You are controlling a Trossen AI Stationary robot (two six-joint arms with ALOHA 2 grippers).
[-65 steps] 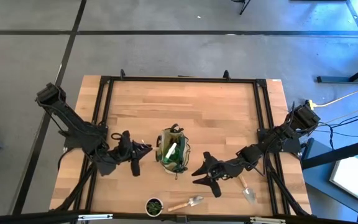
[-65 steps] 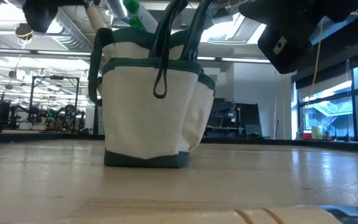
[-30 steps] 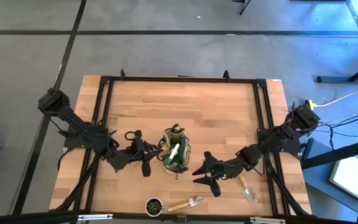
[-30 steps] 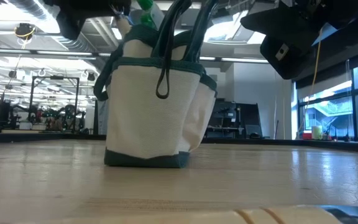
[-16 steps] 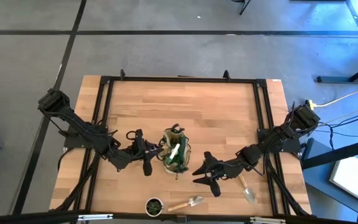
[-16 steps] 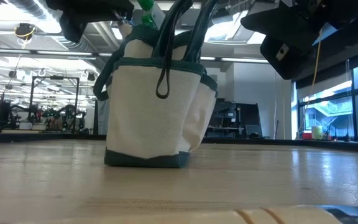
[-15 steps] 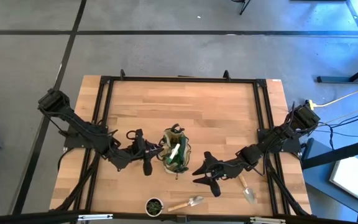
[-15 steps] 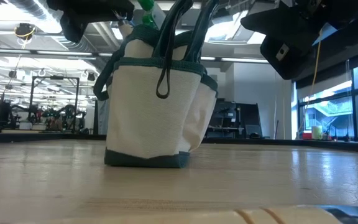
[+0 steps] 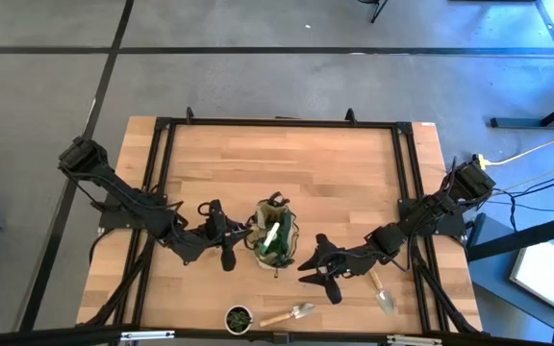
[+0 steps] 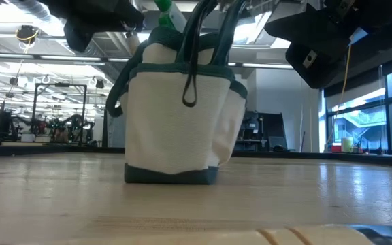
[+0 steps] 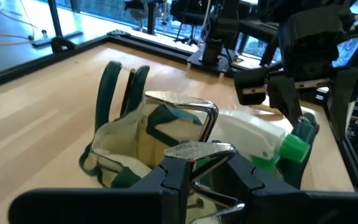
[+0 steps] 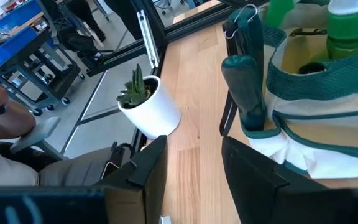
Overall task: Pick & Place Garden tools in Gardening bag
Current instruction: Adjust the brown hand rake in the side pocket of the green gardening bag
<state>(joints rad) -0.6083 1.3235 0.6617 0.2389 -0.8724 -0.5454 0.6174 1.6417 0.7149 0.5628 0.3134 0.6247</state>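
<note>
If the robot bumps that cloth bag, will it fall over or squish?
The bag looks like soft fabric; in the left wrist view its rim sags, so it would probably squish or slide rather than stay stiff. A spray bottle pokes out the top, so it may be a bit top-heavy, but its flat base sits wide, so tipping seems less likely.

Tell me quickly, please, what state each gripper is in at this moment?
Left gripper: closed on a metal tool, at the gardening bag's mouth.
Right gripper: open, holding nothing, beside the bag.
</note>
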